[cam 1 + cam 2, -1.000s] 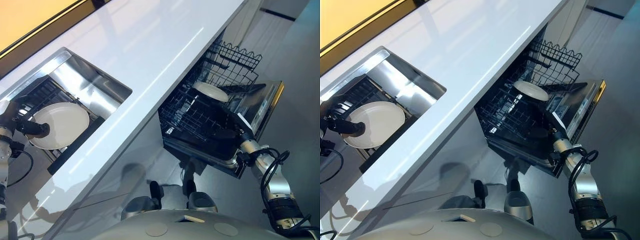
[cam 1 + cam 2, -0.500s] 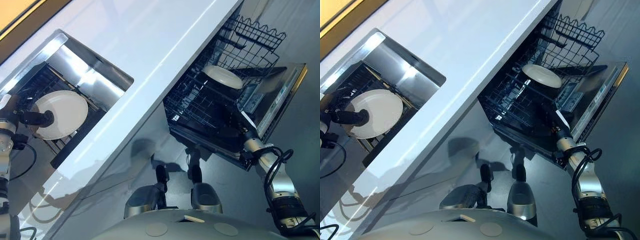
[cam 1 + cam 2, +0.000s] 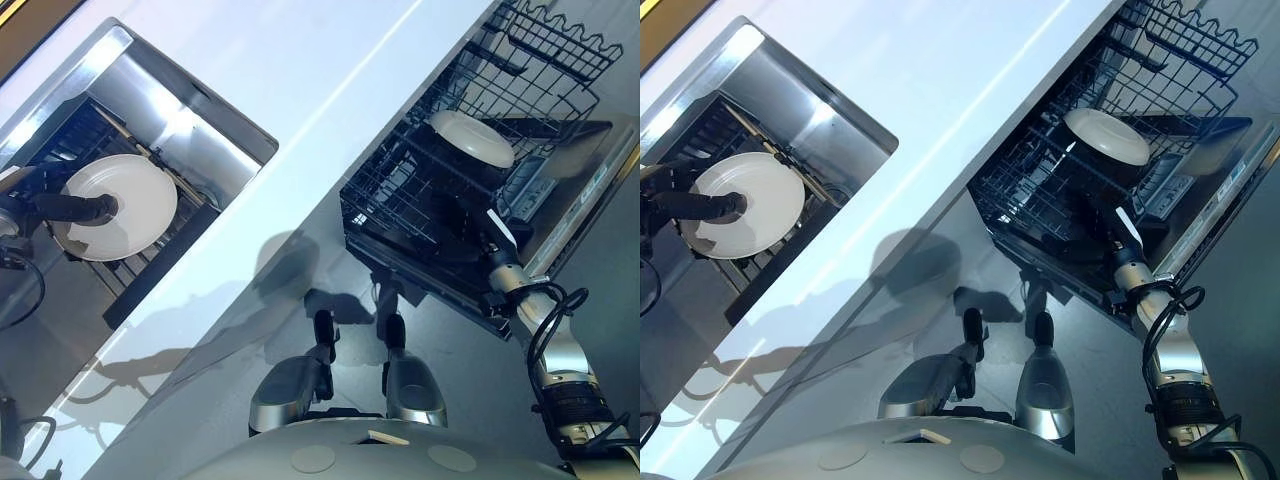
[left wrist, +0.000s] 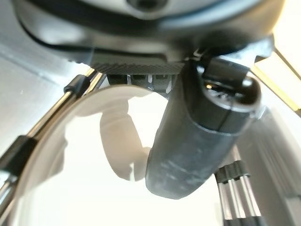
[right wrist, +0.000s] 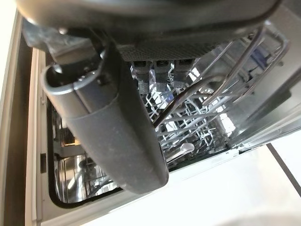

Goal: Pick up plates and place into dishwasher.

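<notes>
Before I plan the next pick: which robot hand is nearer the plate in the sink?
Left. The left robot hand is on the sink plate, thumb across its face; the right robot hand is at the dishwasher rack.

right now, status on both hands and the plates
Left hand closing on the plate in the sink. Right hand at the dishwasher rack, grip unclear. Second plate already in rack. Nothing seen blocking.

Bright overhead light glares off the white tabletop [image 3: 300,90] and sink wall [image 3: 190,150]; soft shadows fall on the floor [image 3: 290,270]. Wrist views look blurred, perhaps overexposed.
</notes>
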